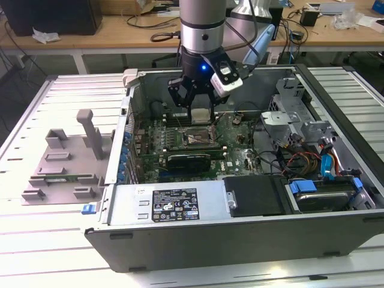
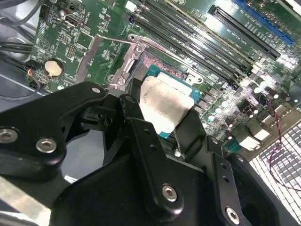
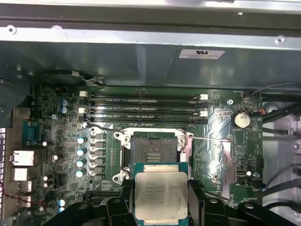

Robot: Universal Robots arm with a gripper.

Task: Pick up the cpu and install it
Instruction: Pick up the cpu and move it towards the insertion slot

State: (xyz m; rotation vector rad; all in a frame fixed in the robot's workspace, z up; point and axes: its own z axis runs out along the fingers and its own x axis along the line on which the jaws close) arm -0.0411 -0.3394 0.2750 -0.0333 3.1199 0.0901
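— Claw [image 1: 199, 120], black, two-fingered, on a silver arm: state?

— Clenched on the cpu [image 1: 200, 114], a thin square chip with a pale silver-grey metal top. One finger presses on each of two opposite edges.

— Location of the cpu?

— Held in the air inside the case. In the exterior view it sits at twelve o'clock of the dark square metal-framed socket [image 1: 193, 137], not seated in it.

— Surface and room?

— One white slatted metal table [image 1: 36, 252]. On it lies one open grey computer case [image 1: 180, 240], on its side. At nine o'clock of the case stands one grey plastic tray with upright blocks [image 1: 66, 162]. At twelve o'clock, beyond the table, are wooden workbenches [image 1: 120, 30] carrying cables and clutter.

— Inside the case?

— One silver power supply box with a label [image 1: 174, 204], at six o'clock of the socket. One hard drive with blue clips [image 1: 324, 201], at four o'clock.

— What do the views add to one another?

— The exterior view gives the table, tray and benches. The first wrist view gives the socket's bare centre [image 3: 153, 150], four long black memory slots [image 3: 146, 106] and a round silver coin cell [image 3: 241, 119]. The second wrist view gives smears on the chip's top [image 2: 164, 103] and the bright metal hold-down frame [image 2: 117, 61], swung open.
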